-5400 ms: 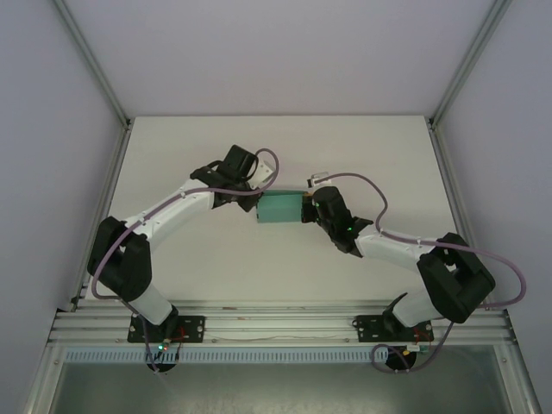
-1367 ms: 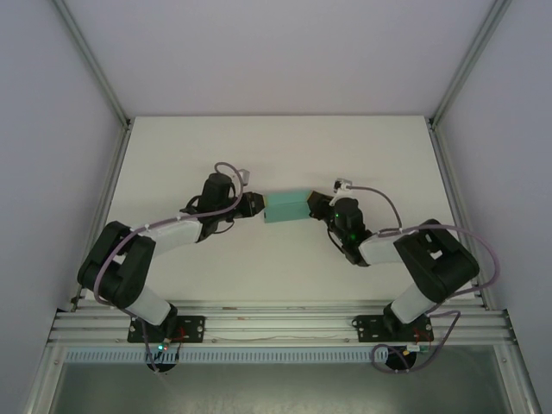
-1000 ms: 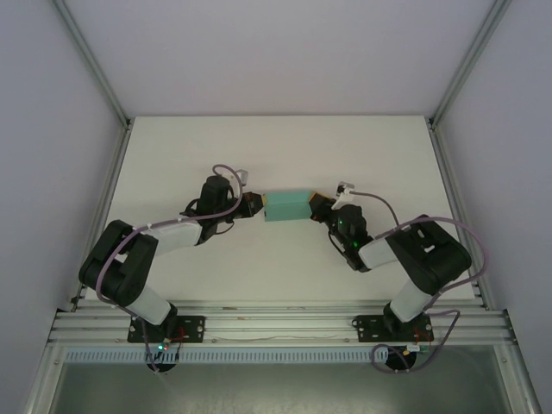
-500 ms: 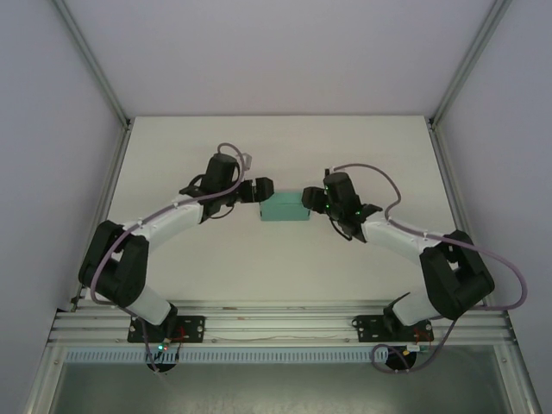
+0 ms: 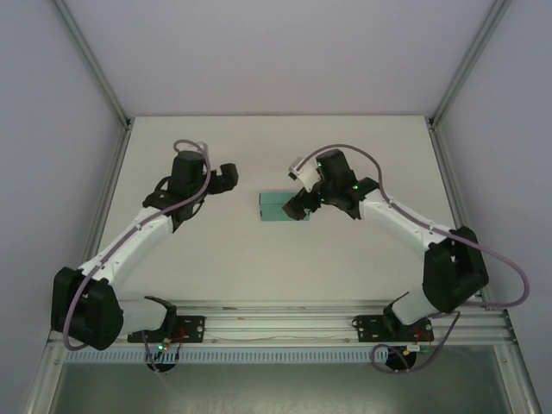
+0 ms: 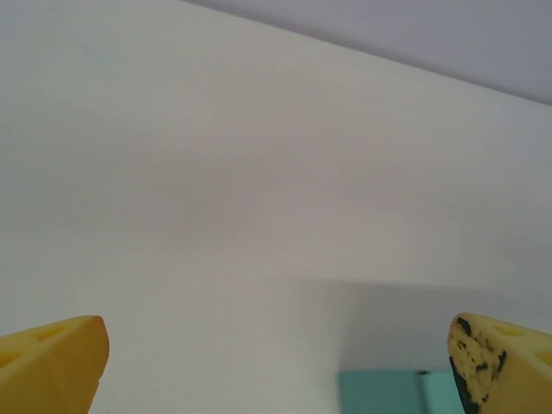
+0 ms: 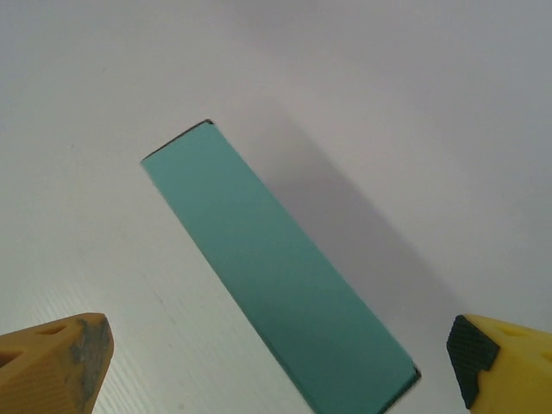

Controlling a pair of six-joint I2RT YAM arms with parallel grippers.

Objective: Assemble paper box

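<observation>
In the overhead view the right end of the paper box (image 5: 274, 208) is covered by the right gripper (image 5: 298, 205). The left gripper (image 5: 228, 175) is shown large enough there for its jaws to be made out. In the left wrist view only a teal corner of the box is seen (the rest is cut by the lower edge), and the yellow fingertips (image 6: 53, 362) are cropped likewise. In the right wrist view one corner of the box is lost below the frame.
</observation>
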